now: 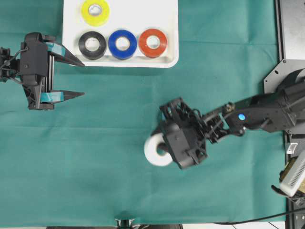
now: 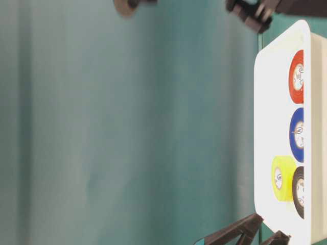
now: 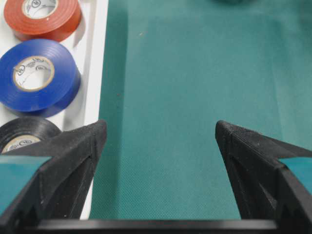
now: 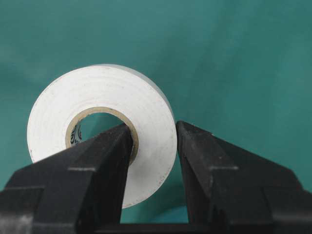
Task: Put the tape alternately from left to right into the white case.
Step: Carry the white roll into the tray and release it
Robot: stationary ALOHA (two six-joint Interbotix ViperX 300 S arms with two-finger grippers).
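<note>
Right gripper (image 1: 161, 149) is clamped through the wall of a white ring-shaped roll of tape (image 1: 156, 150), one finger in its hole, above the green-clothed surface (image 1: 95, 167). From there the shallow white plastic case (image 1: 172, 43) lies up and slightly left in the overhead view. Its front row is full; room shows beside the yellow roll (image 1: 95, 10). Left gripper (image 1: 69, 77) stands wide and empty by the case, but the right one carries the load.

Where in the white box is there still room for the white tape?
The white case has bare floor right of the yellow roll, above the blue roll and red roll. Its front row, with the black roll, is full. The right gripper holds the white roll.
</note>
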